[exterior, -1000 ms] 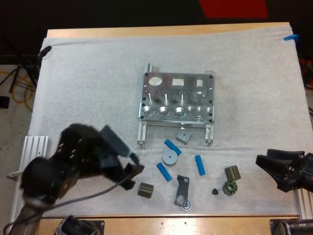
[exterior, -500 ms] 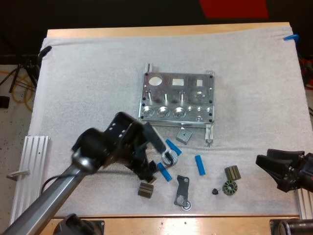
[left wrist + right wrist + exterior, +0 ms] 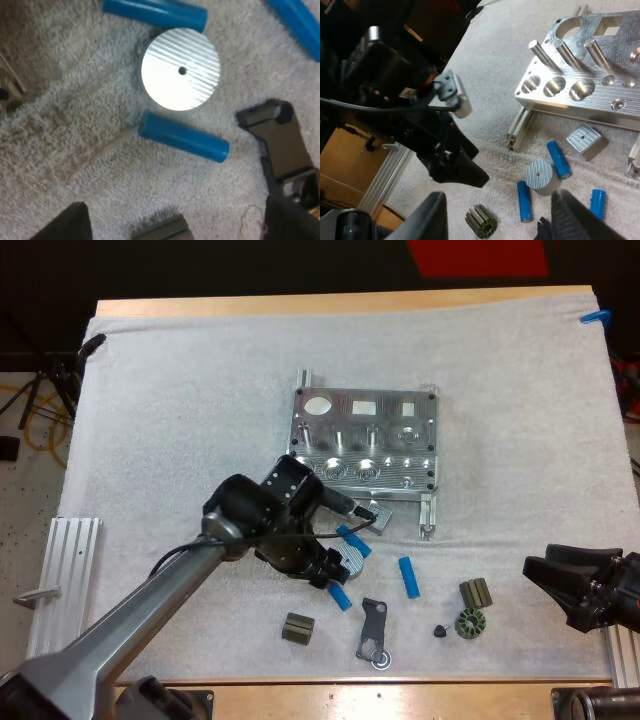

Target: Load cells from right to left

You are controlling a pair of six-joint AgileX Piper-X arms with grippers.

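Remote shift, cell loading: my left end effector point(image 3: 328, 572) hangs low over the loose parts just in front of the fixture point(image 3: 365, 445) on the counter's white mat point(image 3: 180, 410); its fingers point(image 3: 62, 225) stand wide apart and hold nothing. Ahead of them, in the left wrist view, the near cell point(image 3: 183, 141) lies flat on the mat just beside a disc point(image 3: 180, 69); a second cell point(image 3: 155, 12) lies along the disc's far side, touching it as far as I can tell, though the gap is hard to read; in the high view a third cell point(image 3: 408, 577) lies apart to the right, between the disc and a ribbed block point(image 3: 476, 592). A bracket point(image 3: 280, 145) lies near the near cell's end without touching it; a square block point(image 3: 586, 141) sits between the second cell and the fixture. My right end effector point(image 3: 548, 588) sits at the mat's right edge, well apart from the parts, fingers spread and empty.
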